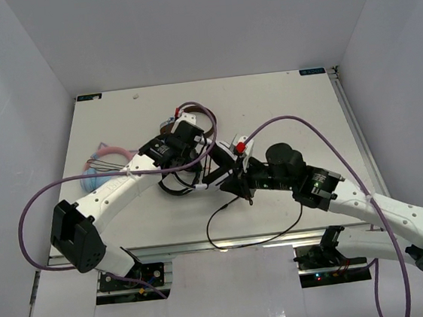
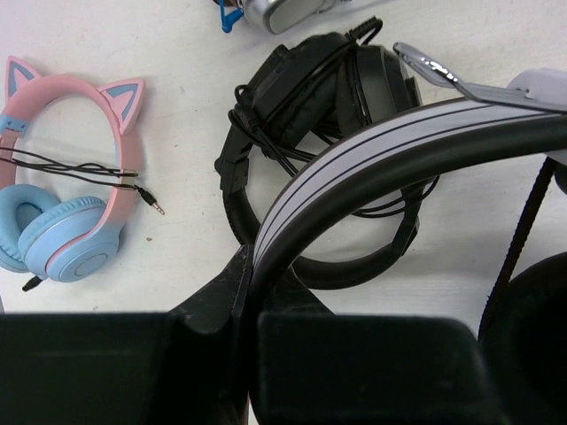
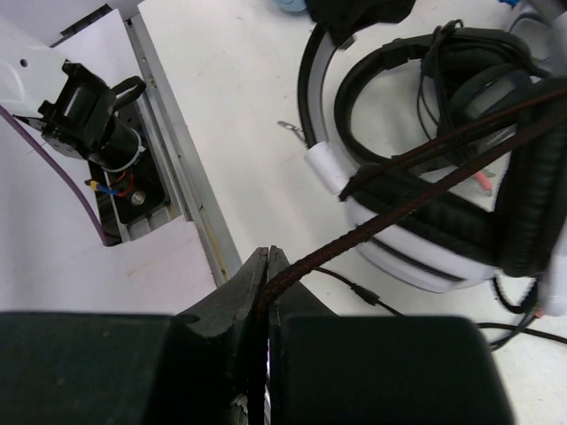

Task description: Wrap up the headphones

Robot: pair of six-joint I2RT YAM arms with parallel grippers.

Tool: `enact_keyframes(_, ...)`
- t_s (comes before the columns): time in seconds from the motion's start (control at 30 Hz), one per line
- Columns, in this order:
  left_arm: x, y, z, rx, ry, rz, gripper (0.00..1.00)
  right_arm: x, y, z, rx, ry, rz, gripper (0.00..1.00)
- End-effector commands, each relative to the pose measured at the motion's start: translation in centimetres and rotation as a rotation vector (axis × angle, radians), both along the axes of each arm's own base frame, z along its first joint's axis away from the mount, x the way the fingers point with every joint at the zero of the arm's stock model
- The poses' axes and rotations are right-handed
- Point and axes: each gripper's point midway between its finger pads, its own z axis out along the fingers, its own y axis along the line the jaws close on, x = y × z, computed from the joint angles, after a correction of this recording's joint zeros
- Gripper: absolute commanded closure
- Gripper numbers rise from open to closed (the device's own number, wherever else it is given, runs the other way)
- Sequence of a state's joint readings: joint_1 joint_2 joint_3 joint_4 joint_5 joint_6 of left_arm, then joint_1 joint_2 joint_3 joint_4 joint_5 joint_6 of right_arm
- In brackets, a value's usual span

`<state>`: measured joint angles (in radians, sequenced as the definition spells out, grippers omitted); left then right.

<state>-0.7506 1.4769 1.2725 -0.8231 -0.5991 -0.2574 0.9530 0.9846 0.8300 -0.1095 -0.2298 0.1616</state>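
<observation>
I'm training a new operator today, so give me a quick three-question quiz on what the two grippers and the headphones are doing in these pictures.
1. True or false: the left gripper is open and holds nothing.
2. What does the right gripper pinch? A. the braided cable B. an ear pad C. the all-black headphones
3. Name the two colours of the cat-ear headphones lying on the table.

Key: 1 false, it is shut on the white headband. 2 A. 3 pink and blue.
</observation>
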Motion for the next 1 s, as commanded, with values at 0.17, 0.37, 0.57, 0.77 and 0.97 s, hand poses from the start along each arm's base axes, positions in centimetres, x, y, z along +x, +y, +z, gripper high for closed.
enact_keyframes(0.17, 0.9, -0.9, 7.6, -0.322, -0.191, 0.182, 1.00, -2.2, 1.8, 0.0, 0.164, 0.003, -0.035, 0.92)
enact_keyframes(0.37, 0.1, -1.0, 10.1, -0.437, -0.227, 0.197, 1.00, -3.5, 2.7, -2.6, 0.185, 0.027, -0.029, 0.92)
enact_keyframes(0.57, -0.9, -1.7, 12.2, -0.557, -0.234, 0.174, 1.00, -2.7, 3.0, -5.3, 0.145, 0.015, -0.129, 0.92)
enact_keyframes(0.77, -2.3, -2.2, 14.1, -0.673, -0.227, 0.136, 1.00, -1.8, 2.4, -8.3, 0.122, -0.007, -0.207, 0.92)
enact_keyframes(0.97, -2.7, -1.5, 14.8, -0.699, -0.250, 0.162, 1.00, -1.4, 2.9, -9.4, 0.109, -0.036, -0.230, 0.92)
